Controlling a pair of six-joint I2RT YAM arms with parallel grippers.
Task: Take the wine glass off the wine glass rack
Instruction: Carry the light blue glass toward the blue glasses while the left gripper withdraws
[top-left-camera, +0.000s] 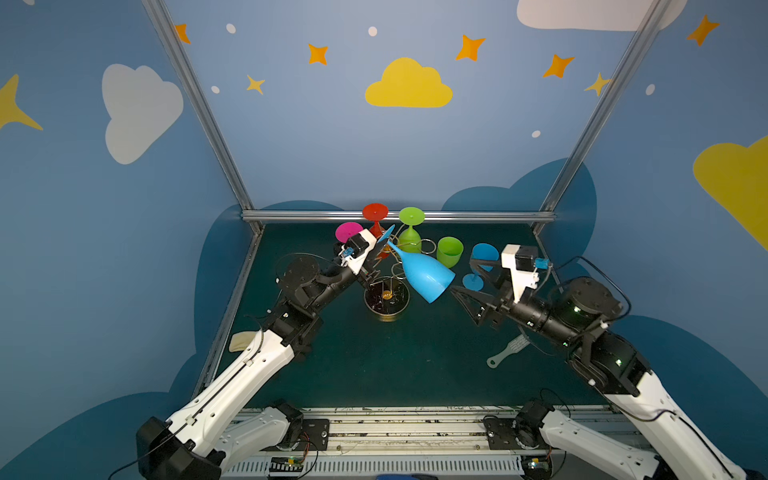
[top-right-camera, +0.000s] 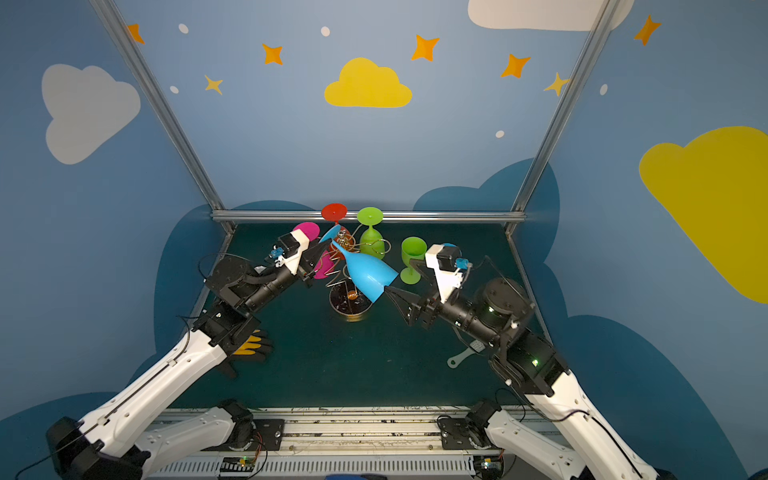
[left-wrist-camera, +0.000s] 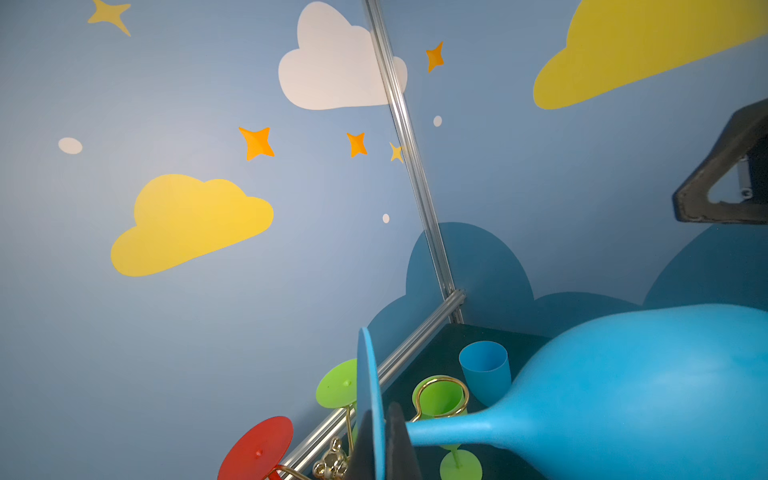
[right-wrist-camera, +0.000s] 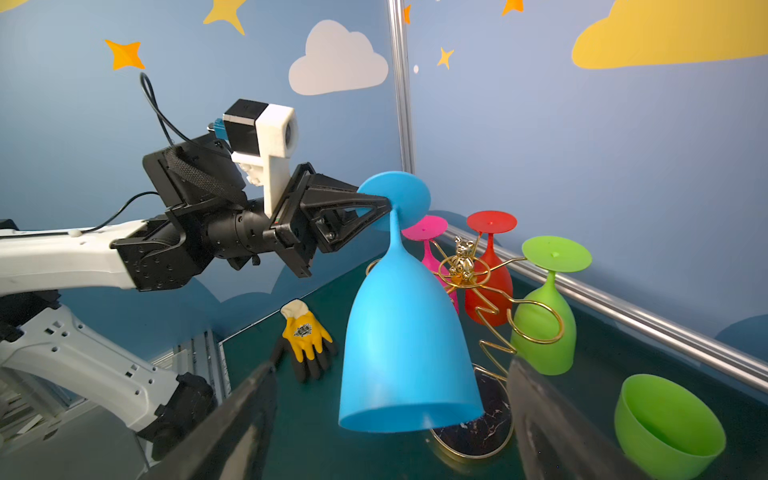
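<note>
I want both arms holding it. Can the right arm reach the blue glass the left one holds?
Probably yes: the open right gripper sits at the blue glass's bowl, nothing between.

So both top views sit high over the 6 o'clock edge of the table (top-left-camera: 395, 365), looking down and toward the back wall (top-left-camera: 374, 166) at 12, wide enough for the whole table. Left wrist cam is jammed right up against the blue wine glass (left-wrist-camera: 623, 395), facing roughly 2 o'clock. Right wrist cam faces about 10 o'clock, close too, with the rack (right-wrist-camera: 463, 266) behind. All four share that glass.
</note>
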